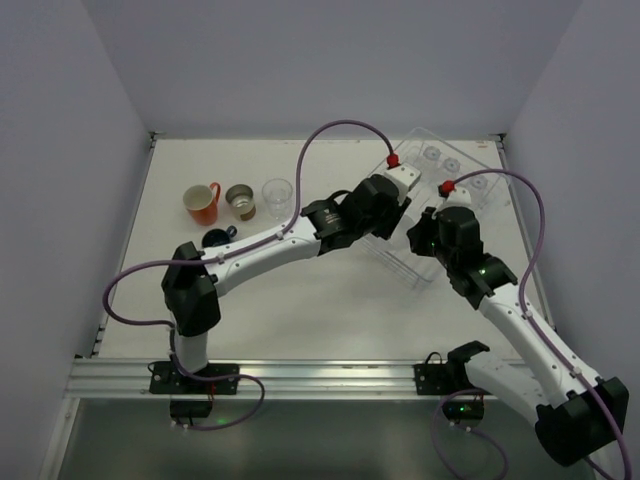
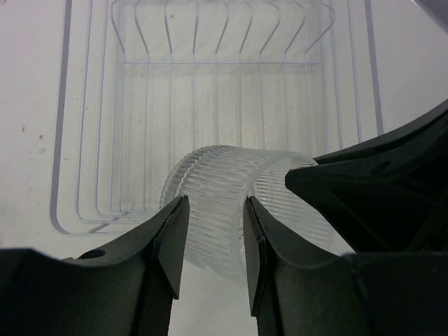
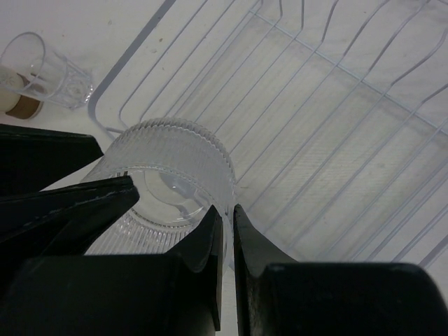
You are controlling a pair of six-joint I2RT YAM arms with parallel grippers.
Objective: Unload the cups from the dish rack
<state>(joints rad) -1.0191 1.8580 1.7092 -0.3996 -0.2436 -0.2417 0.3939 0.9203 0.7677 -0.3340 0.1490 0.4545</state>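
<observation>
One ribbed tumbler (image 2: 217,185) at dish rack's (image 3: 336,105) corner sits btw R jaws (shut at rim) & L jaws (half-open astride rim wall, grip unclear), so slick glass may squirt out if both pull.

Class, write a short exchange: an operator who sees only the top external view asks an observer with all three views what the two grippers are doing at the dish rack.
Operator: What is under the grippers?
Observer: A ribbed clear tumbler, tilted at a corner of the dish rack.
Operator: Does the right gripper hold it?
Observer: Yes, the right gripper is pinched shut on its rim.
Operator: And the left?
Observer: The left gripper has one finger inside the ribbed glass and one outside. I cannot tell whether it presses.
</observation>
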